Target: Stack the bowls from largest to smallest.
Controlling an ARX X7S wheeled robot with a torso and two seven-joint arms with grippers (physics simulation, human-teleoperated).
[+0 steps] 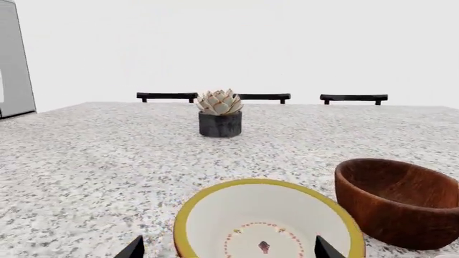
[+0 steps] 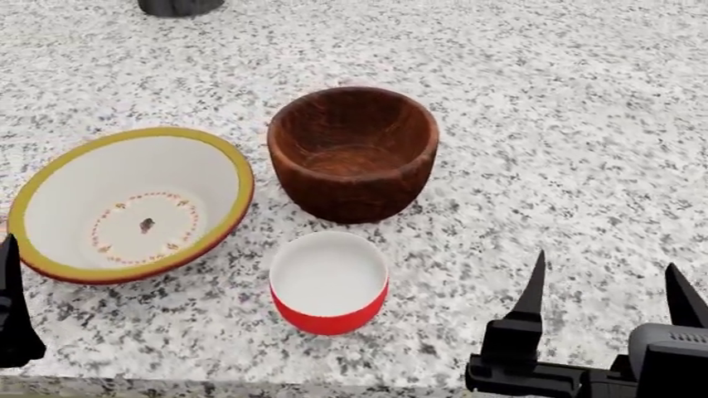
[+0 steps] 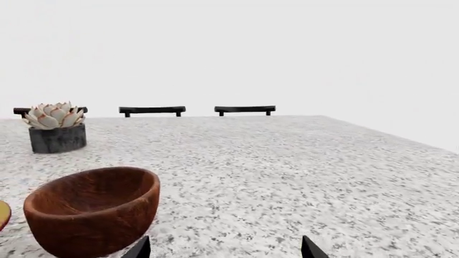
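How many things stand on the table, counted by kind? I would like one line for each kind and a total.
Bowls: 3 (cream bowl, wooden bowl, red bowl)
Potted plants: 1 (succulent in a dark pot)
Total: 4

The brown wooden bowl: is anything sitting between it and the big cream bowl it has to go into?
Nothing visible does. The brown wooden bowl stands right beside the cream bowl, with only bare countertop between them. The red bowl sits nearer the robot, off that path, and the cream bowl is empty.
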